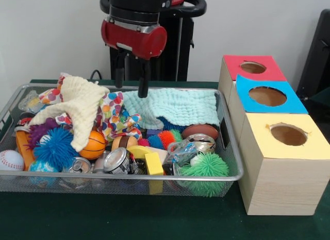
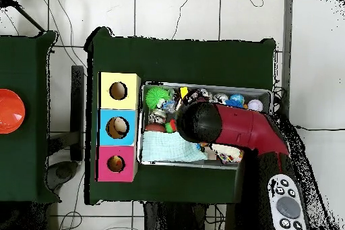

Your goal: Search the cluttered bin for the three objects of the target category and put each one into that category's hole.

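Above the wire bin's (image 1: 233, 147) far side, front view, the pincer (image 1: 131, 80) hangs with its two fingers set apart, gripping nothing; its tips sit just over the mint cloth (image 1: 178, 107), beside the dotted cloth (image 1: 116, 116). Off to one side stand three boxes with holes: red (image 1: 252, 67), blue (image 1: 267, 96), yellow (image 1: 289, 134)

Overhead, the arm (image 2: 222, 126) covers the pincer; the bin (image 2: 205, 164) lies under it, the boxes beside

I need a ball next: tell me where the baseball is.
Front view: the baseball sits at the bin's near left corner, against the wire wall, beside the blue spiky ball.
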`<action>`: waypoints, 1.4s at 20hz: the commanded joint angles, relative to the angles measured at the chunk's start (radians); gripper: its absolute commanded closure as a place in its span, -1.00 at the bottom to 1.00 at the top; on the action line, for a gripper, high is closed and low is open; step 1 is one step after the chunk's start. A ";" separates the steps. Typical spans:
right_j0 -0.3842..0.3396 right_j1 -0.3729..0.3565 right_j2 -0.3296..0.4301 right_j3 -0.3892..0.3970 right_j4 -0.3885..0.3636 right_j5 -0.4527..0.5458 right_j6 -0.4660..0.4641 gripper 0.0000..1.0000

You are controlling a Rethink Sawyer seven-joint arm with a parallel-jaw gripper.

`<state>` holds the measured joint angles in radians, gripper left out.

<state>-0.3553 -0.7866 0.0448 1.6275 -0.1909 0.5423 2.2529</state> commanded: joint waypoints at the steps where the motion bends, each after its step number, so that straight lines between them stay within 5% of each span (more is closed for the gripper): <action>1: 0.012 0.005 0.108 0.041 -0.027 0.099 -0.105 -1.00; 9: 0.030 -0.085 0.098 0.116 -0.021 0.116 -0.105 -1.00; 18: -0.045 -0.040 0.144 0.080 -0.031 0.117 -0.162 -1.00; 28: 0.012 0.045 0.118 0.012 -0.111 -0.010 -0.099 -1.00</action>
<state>-0.3661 -0.8032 0.0875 1.6540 -0.2122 0.5425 2.2529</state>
